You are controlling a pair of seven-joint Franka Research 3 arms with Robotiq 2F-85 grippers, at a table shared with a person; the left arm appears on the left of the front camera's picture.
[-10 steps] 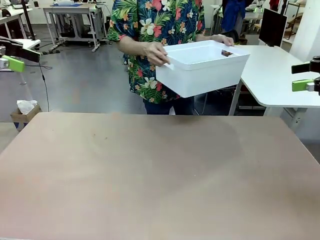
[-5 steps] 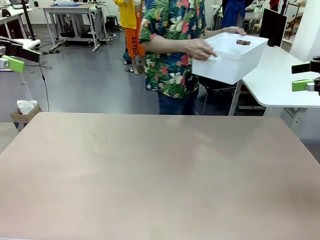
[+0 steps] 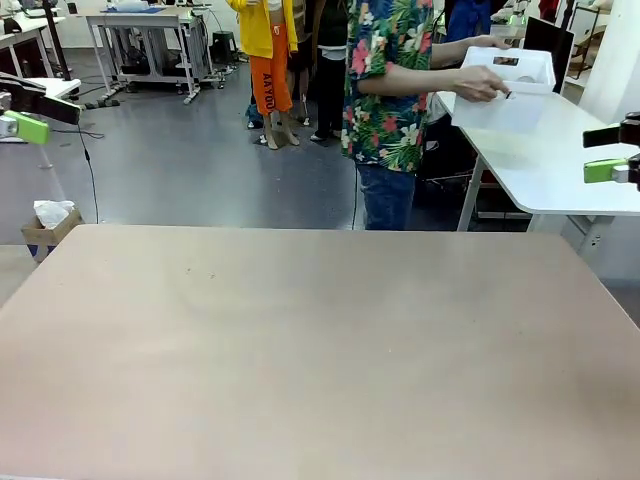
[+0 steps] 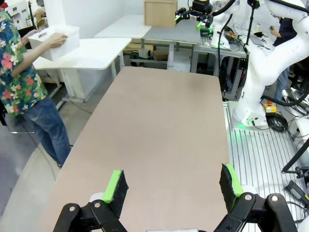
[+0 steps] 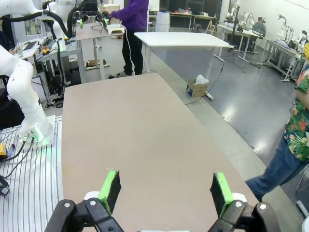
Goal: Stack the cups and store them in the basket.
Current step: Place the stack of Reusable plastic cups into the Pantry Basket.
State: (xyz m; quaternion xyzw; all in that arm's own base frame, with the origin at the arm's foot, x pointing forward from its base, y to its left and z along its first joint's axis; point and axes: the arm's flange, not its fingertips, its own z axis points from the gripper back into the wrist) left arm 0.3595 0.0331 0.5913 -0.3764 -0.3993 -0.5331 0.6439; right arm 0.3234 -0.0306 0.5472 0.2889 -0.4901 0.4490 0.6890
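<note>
A person in a flowered shirt stands beyond the far edge of the brown table and holds the white basket in both hands over a white side table. The basket also appears at the upper left of the left wrist view. The cups are hidden from me. My left gripper hangs open above the brown table with nothing between its pads, and sits at the left edge of the front view. My right gripper is open and empty too, at the right edge.
The white side table stands at the back right, beyond the brown table. Other people stand farther back on the grey floor. A cardboard box sits on the floor at the left. The other arm's white base stands beside the table.
The person has turned and carried the basket from over the table's far edge to the right, over the white side table. Both grippers have stayed still.
</note>
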